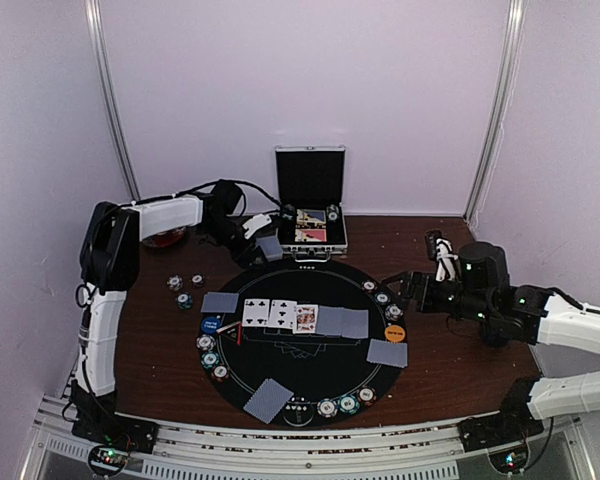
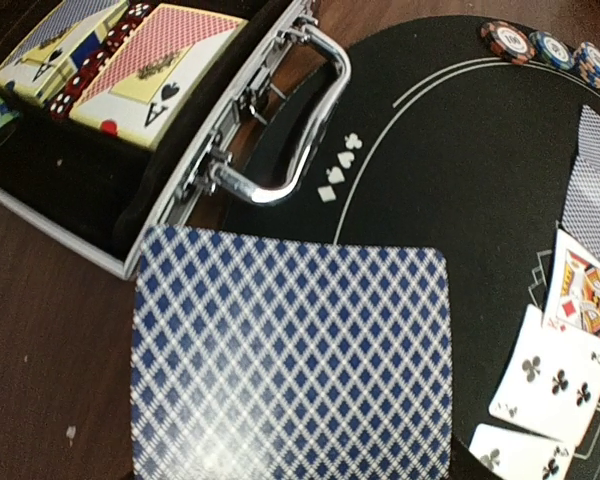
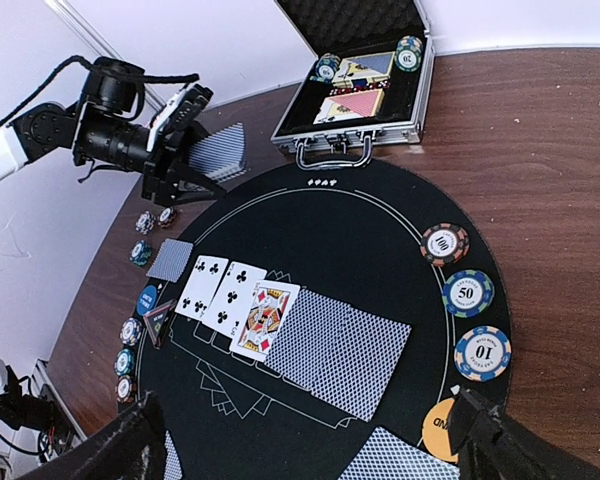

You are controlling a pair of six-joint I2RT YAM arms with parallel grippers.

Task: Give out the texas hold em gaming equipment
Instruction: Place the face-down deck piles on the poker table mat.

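My left gripper (image 1: 261,243) is shut on a playing card with a blue diamond back (image 2: 290,360), held just in front of the silver case (image 1: 311,232) at the mat's far edge; the card hides the fingers in the left wrist view. On the round black mat (image 1: 300,370) lie three face-up cards (image 1: 280,315) and two face-down cards (image 1: 342,321) in a row. My right gripper (image 3: 315,455) is open and empty above the mat's right side, near three chips (image 3: 468,292) and the orange button (image 1: 395,333). The blue button (image 1: 211,325) lies at the left rim.
The case stands open with card decks (image 2: 145,70) and chips inside. Single face-down cards lie at the left (image 1: 219,302), right (image 1: 387,352) and front (image 1: 268,400). Chip rows sit at the front (image 1: 338,405) and left (image 1: 210,352) rims. Loose chips (image 1: 180,290) lie on the wooden table.
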